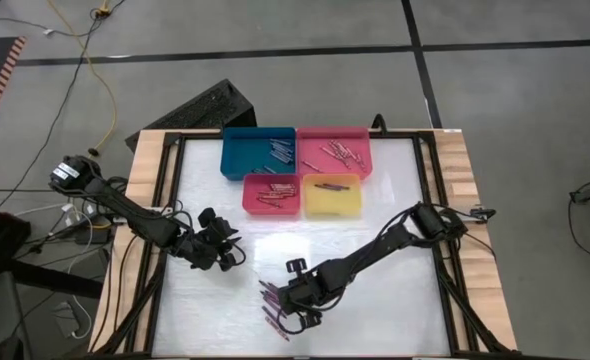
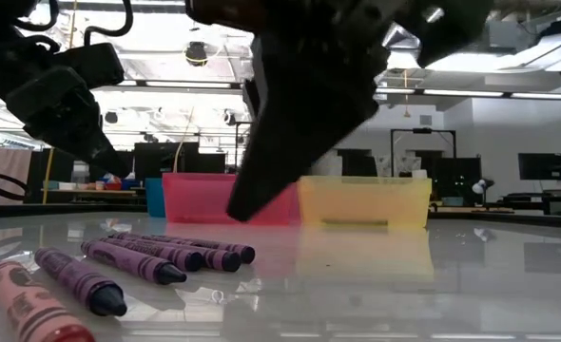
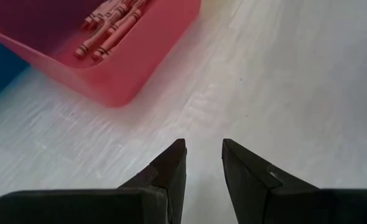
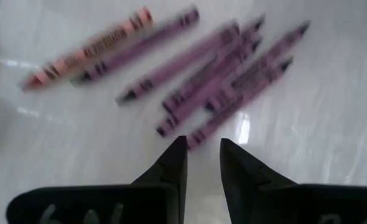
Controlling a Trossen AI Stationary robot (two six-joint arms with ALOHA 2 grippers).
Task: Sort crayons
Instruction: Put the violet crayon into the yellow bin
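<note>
Several purple crayons (image 4: 221, 81) and one pink-red crayon (image 4: 87, 46) lie flat on the white table near its front edge (image 1: 273, 305); they also show in the low view (image 2: 157, 256). My right gripper (image 4: 202, 146) hovers just beside this pile (image 1: 293, 300), its fingers a little apart, with nothing between them. My left gripper (image 3: 203, 149) is over bare table at mid left (image 1: 230, 252), also narrowly open and empty, with the red tray (image 3: 127, 74) ahead of it. More crayons lie in the trays.
Four trays stand at the table's far middle: blue (image 1: 237, 160), pink (image 1: 310, 140), red (image 1: 253, 200) and yellow (image 1: 332, 205), each holding crayons. Black rails (image 1: 150, 200) frame the table. Bare white table lies between the trays and the pile.
</note>
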